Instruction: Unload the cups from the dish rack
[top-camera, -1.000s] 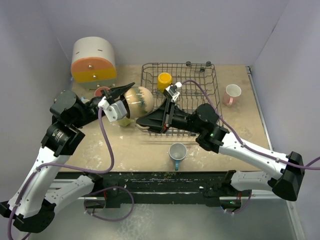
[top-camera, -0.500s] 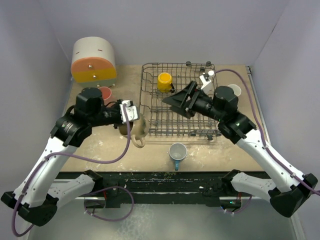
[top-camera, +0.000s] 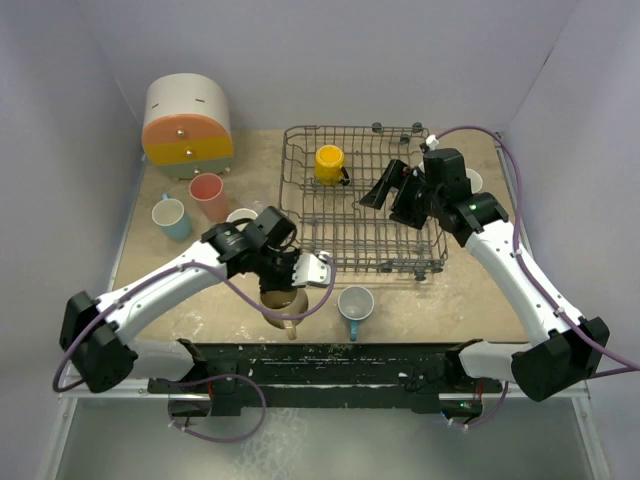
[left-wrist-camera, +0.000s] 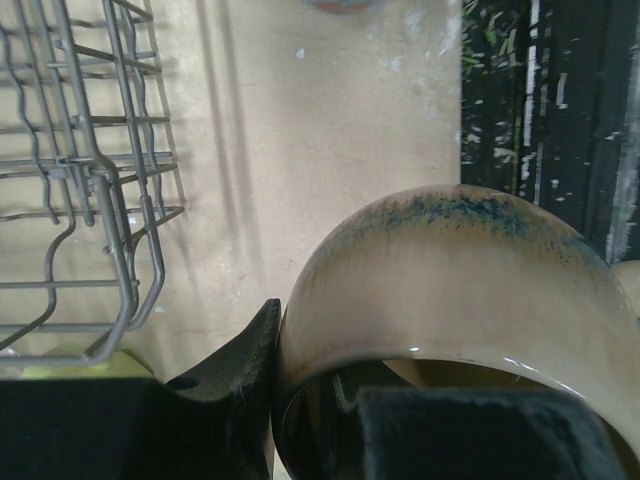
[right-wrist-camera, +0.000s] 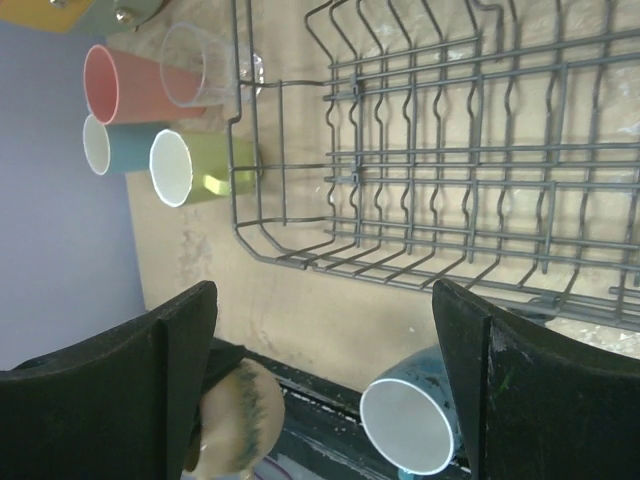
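Observation:
My left gripper is shut on the wall of a tan cup, low over the table's front edge. One finger sits outside the tan cup, the other inside it. My right gripper hangs open and holds nothing, above the right half of the dish rack. One yellow cup stands inside the rack. In the right wrist view, the open gripper looks down on the dish rack, a blue mug and the tan cup.
A blue mug stands in front of the rack. Left of the rack stand a salmon tumbler, a blue mug, a yellow-green cup and a clear glass. A pink cup shows behind my right arm. The drawer box is back left.
The left arm has carried the tan cup from the rack's left side to the table's front edge. The right gripper has opened and drawn back to the right over the rack.

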